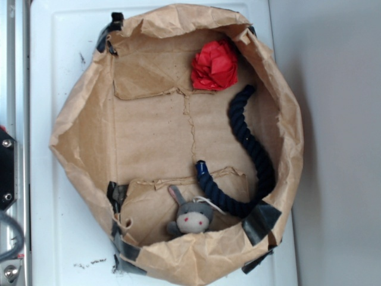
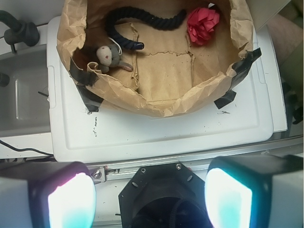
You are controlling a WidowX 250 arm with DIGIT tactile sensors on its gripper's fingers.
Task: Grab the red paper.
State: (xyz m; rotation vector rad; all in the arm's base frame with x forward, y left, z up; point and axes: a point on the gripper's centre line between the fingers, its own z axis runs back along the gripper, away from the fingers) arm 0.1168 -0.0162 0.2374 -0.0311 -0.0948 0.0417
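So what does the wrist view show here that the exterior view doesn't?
Only the wrist view shows the gripper, its two fingers wide apart in the foreground and well short of the bag, plus the full near edge of the white lid under the bag and a grey tray to its side. Both views show the metal rail beside the lid. Both show the brown paper bag, with the red paper, dark blue rope and grey plush toy inside it.
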